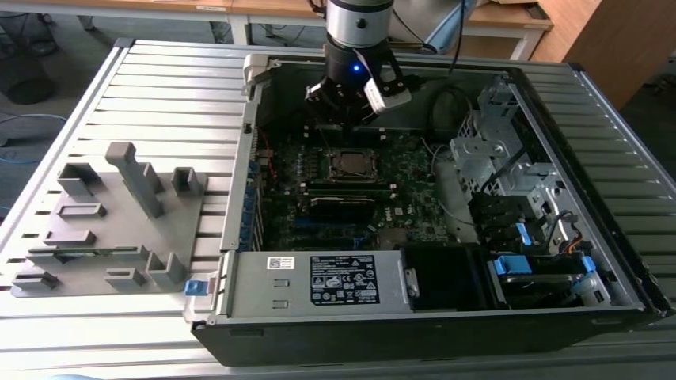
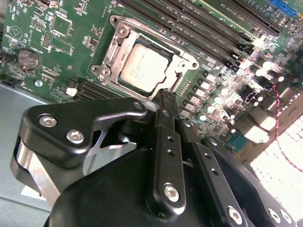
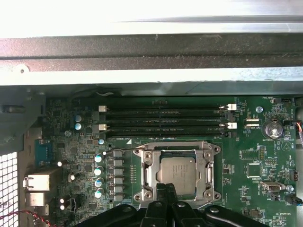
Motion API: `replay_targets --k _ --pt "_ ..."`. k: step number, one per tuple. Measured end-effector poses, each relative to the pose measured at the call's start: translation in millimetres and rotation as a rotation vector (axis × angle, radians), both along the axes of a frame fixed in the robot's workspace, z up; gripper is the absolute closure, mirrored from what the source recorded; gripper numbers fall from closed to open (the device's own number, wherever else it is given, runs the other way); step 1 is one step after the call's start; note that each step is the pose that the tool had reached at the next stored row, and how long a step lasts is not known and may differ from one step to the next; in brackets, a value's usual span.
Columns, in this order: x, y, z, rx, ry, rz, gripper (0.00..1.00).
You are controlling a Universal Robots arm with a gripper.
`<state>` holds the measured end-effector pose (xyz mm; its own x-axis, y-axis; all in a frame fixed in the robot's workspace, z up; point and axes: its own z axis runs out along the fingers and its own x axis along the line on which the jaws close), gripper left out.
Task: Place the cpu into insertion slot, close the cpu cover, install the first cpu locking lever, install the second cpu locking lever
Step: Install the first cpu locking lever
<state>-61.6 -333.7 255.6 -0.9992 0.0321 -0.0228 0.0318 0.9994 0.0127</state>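
Slatted table (image 1: 158, 87): cpu (image 3: 177, 176) in insertion slot (image 3: 140, 153)

Dull, smooth silver-grey metal on the cpu (image 2: 144, 70). Brighter bare metal, smooth and shiny, on the cpu cover (image 3: 147, 174) around it. Glossy green lacquer across the motherboard (image 2: 71, 33). Matt black finish with bright screw heads (image 2: 171, 190) on the tool (image 2: 168, 97). Ribbed pale metal for the worktop (image 1: 169, 87); matt grey plastic for the fixture block (image 1: 116, 237).

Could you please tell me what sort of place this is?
Probably a robotics lab workbench: an open computer case lies on a slatted metal table, a grey fixture plate beside it, wooden desks behind.
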Motion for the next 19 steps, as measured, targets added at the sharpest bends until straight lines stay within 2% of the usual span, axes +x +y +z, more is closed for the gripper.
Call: replay_targets --k 12,19 --pt "-16.2 0.1 -0.4 0.0001 -0.0001 0.000 0.89" --pt "-19.5 0.0 -0.3 -0.0001 0.0001 0.000 0.89"
